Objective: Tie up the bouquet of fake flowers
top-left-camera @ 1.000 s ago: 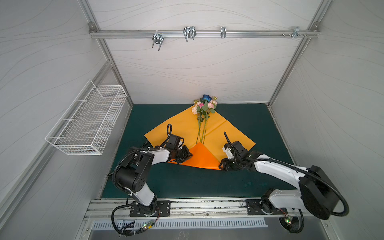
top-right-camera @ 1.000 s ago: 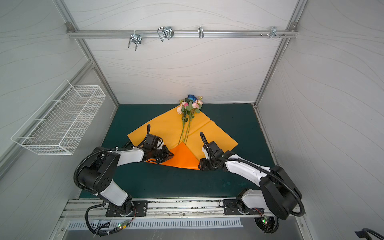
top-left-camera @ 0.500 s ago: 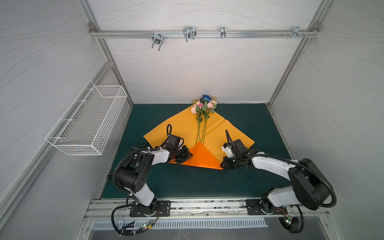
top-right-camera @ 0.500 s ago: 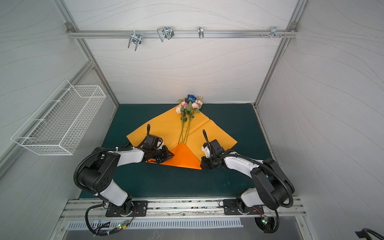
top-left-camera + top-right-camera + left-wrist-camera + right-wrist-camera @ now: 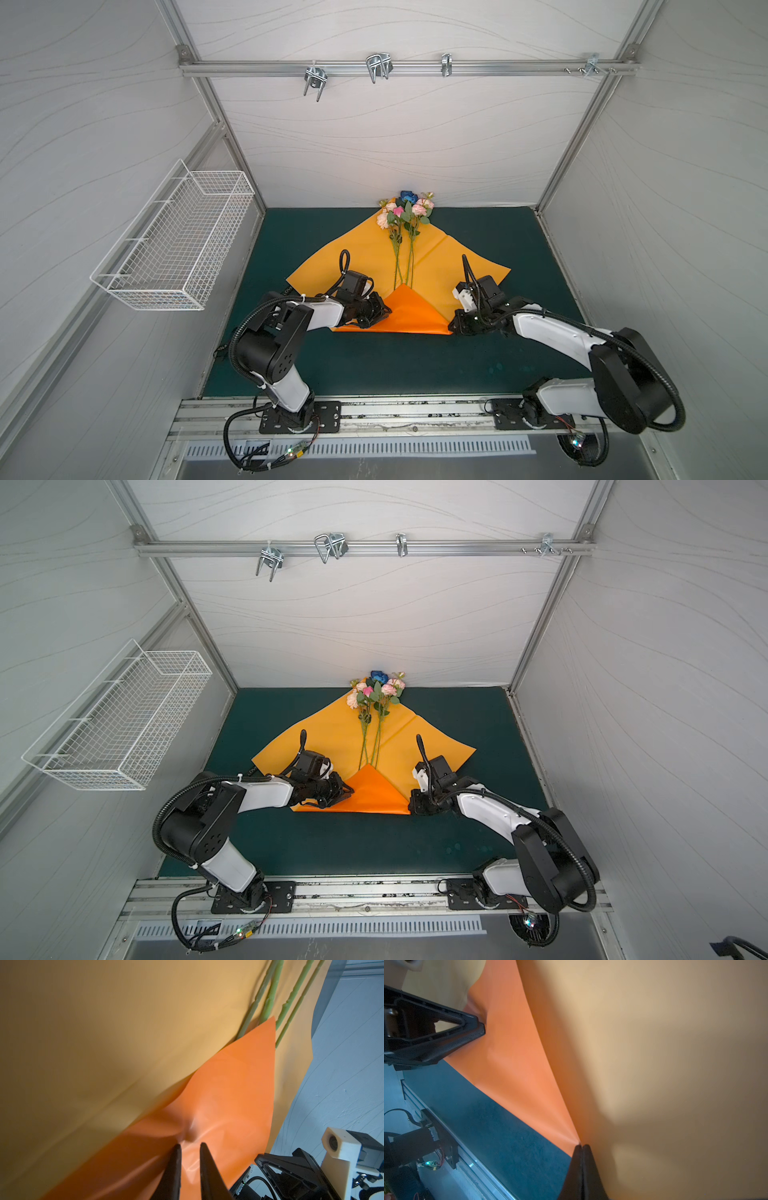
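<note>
Right jaws have closed, seemingly pinching paper; wrist view only.

There are a left gripper and a right gripper, one sheet of paper, one bunch of flowers, one basket and four hooks.

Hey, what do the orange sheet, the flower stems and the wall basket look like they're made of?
The sheet: probably thin paper or plastic film; smooth with a slight sheen, it creases sharply and puckers where pinched. The stems: likely moulded plastic; matte pale green with lumpy ridges. The basket: white coated wire, judging by the thin open grid.
</note>
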Robot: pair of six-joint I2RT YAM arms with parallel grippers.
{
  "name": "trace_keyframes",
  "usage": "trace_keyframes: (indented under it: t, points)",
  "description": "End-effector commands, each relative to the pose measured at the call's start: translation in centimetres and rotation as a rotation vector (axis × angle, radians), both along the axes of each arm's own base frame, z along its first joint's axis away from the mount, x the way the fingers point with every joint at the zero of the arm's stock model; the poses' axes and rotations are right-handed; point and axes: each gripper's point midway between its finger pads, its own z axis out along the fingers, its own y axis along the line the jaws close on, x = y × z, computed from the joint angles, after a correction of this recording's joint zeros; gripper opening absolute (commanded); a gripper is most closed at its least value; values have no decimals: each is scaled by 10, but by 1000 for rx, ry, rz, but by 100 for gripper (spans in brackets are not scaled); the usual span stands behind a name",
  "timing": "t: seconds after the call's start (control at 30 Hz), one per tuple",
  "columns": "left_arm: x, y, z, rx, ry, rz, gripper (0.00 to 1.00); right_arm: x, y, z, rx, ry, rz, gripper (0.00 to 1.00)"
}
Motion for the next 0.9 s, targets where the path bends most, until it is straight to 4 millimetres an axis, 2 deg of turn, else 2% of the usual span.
trace_keyframes:
  t: [0.0,0.27,0.37,0.4,0.5,0.7,0.77,0.87]
  points:
    - [-25,19,-39,131,148,31,20,-13,-18,-6,-64,37,-36,0]
    - [-22,8,-34,117,133,22,20,-11,-27,-11,-105,47,-65,0]
    - [-23,8,-36,119,136,28,20,-9,-26,-10,-107,48,-68,20]
    - [-24,9,-36,120,137,30,20,-7,-25,-8,-107,43,-68,31]
    - [-25,11,-36,122,137,36,20,0,-25,5,-111,11,-74,40]
    - [-24,10,-31,112,133,40,20,11,-25,38,-171,-93,-89,44]
    - [-23,9,-28,110,126,40,20,10,-18,47,-209,-138,-62,45]
    - [-23,10,-23,111,118,40,20,7,5,57,-223,-184,2,44]
